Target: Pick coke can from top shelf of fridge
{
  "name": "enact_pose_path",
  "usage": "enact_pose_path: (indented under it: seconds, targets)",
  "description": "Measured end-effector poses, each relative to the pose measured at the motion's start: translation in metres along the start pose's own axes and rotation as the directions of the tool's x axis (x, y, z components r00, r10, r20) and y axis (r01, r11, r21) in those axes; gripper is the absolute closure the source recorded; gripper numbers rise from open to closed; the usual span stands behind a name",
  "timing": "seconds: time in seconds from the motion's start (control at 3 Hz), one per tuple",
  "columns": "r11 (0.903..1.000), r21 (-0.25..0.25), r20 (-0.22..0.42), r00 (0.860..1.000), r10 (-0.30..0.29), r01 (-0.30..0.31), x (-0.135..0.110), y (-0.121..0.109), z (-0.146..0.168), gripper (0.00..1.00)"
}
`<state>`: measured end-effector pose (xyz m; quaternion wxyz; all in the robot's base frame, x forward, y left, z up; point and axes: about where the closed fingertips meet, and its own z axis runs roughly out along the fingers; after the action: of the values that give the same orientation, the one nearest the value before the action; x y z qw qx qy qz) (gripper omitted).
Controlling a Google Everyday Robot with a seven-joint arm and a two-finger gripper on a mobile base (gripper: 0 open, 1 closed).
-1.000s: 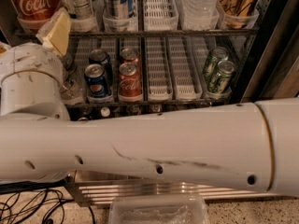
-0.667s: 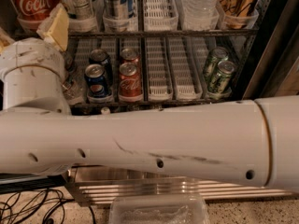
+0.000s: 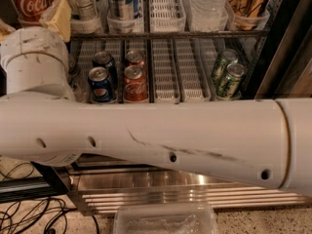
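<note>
The coke can (image 3: 28, 0), red with white script, stands at the far left of the top shelf (image 3: 161, 34) of the fridge (image 3: 287, 48), cut off by the frame's top edge. My gripper (image 3: 29, 19) is at the top left, open, with one tan finger (image 3: 56, 14) to the right of the can and the other at the left edge of the view. The can sits between them. My white wrist (image 3: 34, 57) is just below the can's base.
My white arm (image 3: 161, 135) spans the whole view. On the rack below are blue Pepsi cans (image 3: 101, 83), short Coke cans (image 3: 134, 81) and green cans (image 3: 226, 77). Tall cans and a water bottle (image 3: 207, 4) share the top shelf. A clear plastic container (image 3: 165, 221) and cables (image 3: 29, 218) lie on the floor.
The tan finger has moved up and further in beside the coke can. The can has stayed in place on the shelf.
</note>
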<state>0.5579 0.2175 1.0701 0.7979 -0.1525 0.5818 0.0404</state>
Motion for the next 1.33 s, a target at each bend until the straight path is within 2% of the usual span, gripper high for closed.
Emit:
enact_pose_path:
  seconds: [0.33,0.67,1.33]
  targets:
    - [0.9991,-0.035,-0.015,1.0,0.023,-0.023,0.0,0.006,0.008,0.24]
    - [0.9971,-0.07,-0.051,0.998,0.026,-0.03,0.005,0.021,0.023,0.32]
    - [0.9985,-0.054,-0.053,0.999,0.004,-0.007,0.004,0.019,0.03,0.32]
